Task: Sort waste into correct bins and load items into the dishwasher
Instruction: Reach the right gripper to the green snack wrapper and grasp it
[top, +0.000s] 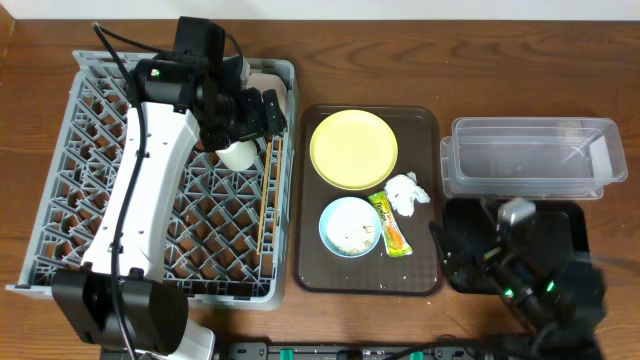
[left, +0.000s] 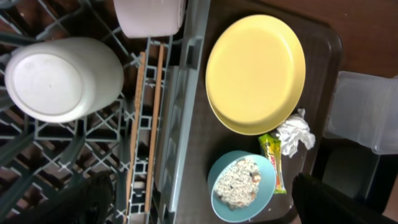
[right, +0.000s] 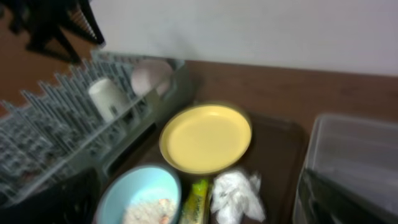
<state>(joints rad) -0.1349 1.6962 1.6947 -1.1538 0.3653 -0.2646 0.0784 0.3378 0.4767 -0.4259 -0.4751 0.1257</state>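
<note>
Rack (top: 215, 215): 1.
Brown tray (top: 420, 130): 1.
Clear tub (top: 530, 155): 1.
Black tray (top: 572, 222): 1.
Yellow plate (top: 353, 148): 1.
Blue bowl (top: 350, 226): 1.
Cream bowl (left: 149, 15): 1.
White cup (left: 59, 78): 1.
Chopsticks (left: 153, 124): 2.
Napkin (top: 405, 193): 1.
Wrapper (top: 391, 222): 1.
Crumbs (left: 238, 183): one heap, too small to count.
Arms (top: 145, 175): 2.

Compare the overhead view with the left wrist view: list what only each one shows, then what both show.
Only the overhead view shows the left arm and right arm themselves, plus the full outline of the dish rack.

Only the left wrist view shows its own dark fingers close up, spread wide at the bottom edge.

Both show the yellow plate, the blue bowl holding rice-like crumbs, the napkin, the wrapper, the chopsticks, the upturned cup and the brown tray.
</note>
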